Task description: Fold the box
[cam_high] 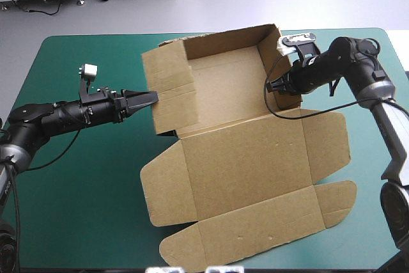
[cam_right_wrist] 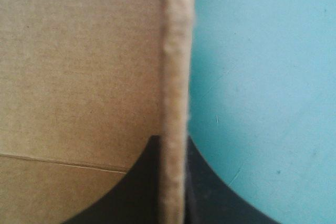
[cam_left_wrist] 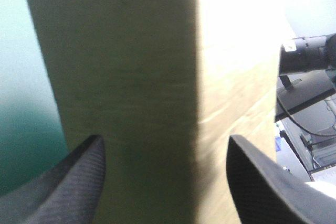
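High view, raising walls — right gripper (cam_high: 275, 86) pinches the box (cam_high: 249, 164) upper right; left gripper (cam_high: 149, 99) spread wide — you likely tuck next.

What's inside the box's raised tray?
Only bare brown floor shows inside the box; the right hand grips its right wall. Floor close behind the near wall is hidden.

Box (cam_high: 243, 158): matt brown corrugated board, faintly ribbed across its faces. In your right claw (cam_right_wrist: 172, 139) you see its cut edge, pale and fuzzy; ahead of your left claw (cam_left_wrist: 165, 137) the wall looks dull and smooth. That claw's fingers (cam_left_wrist: 73, 182): black, plain and smooth, with a slight sheen. Surface (cam_high: 83, 177): teal-green cover, smooth, matt, faintly scuffed beside your right claw.
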You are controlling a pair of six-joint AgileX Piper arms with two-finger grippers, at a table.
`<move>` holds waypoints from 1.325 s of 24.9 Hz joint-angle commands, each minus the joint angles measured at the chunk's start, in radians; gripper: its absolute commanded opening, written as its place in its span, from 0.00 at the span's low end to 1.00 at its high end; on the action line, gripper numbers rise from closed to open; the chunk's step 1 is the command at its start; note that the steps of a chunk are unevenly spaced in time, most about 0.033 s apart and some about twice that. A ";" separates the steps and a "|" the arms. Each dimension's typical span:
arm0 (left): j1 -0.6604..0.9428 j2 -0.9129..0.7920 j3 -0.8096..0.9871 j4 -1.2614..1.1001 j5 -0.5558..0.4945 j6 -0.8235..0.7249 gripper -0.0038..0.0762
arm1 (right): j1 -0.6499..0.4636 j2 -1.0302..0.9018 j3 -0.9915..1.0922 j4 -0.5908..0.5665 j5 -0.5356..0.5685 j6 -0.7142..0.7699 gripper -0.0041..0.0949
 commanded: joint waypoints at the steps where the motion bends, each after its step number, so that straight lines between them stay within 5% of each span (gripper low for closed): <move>1: -0.006 -0.037 -0.042 -0.083 0.105 -0.005 0.65 | 0.018 -0.045 0.013 0.056 -0.093 0.016 0.02; 11: -0.024 -0.037 -0.136 0.039 0.099 -0.062 0.65 | 0.125 -0.045 0.033 0.000 -0.193 0.110 0.02; 18: -0.110 -0.044 -0.241 0.365 -0.085 -0.227 0.65 | 0.177 -0.045 0.033 -0.045 -0.220 0.195 0.02; 23: -0.284 -0.085 -0.288 0.804 -0.326 -0.556 0.63 | 0.186 -0.045 0.032 -0.033 -0.241 0.235 0.02; 25: -0.355 -0.087 -0.288 1.035 -0.345 -0.737 0.61 | 0.186 -0.045 0.032 -0.019 -0.250 0.235 0.02; 31: -0.497 -0.085 -0.288 1.294 -0.538 -1.096 0.60 | 0.186 -0.045 0.032 0.051 -0.261 0.181 0.02; 33: -0.525 -0.083 -0.288 1.387 -0.577 -1.177 0.50 | 0.186 -0.045 0.032 0.051 -0.253 0.171 0.02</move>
